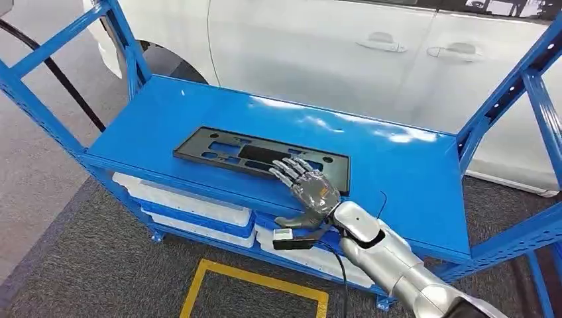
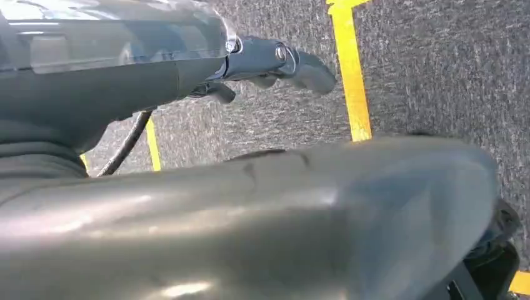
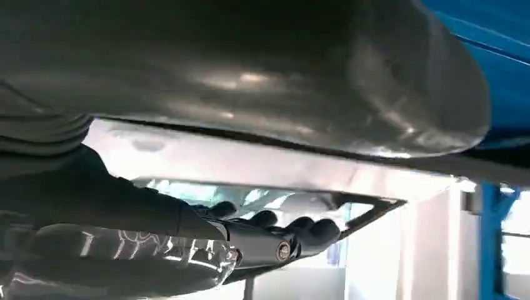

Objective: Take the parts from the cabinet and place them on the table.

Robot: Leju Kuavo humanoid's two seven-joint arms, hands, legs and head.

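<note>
The right robot hand [image 1: 309, 191], fingers spread, lies on the black panel's [image 1: 232, 151] near right edge, seemingly gripping nothing, atop the blue shelf [image 1: 397, 172].

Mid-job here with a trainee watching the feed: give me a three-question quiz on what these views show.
1. True or false: the black plastic panel lies flat on the blue shelf top.
2. Which does the right hand reach over: A) the white trays on the lower shelf, B) the panel, C) the white car?
3. Fill in: the left hand hangs over grey carpet marked with ____ lines.

Key: 1 true; 2 B, its fingers lie over the panel's near edge, and the right wrist view shows them extended, so a firm grip cannot be confirmed; 3 yellow.
</note>
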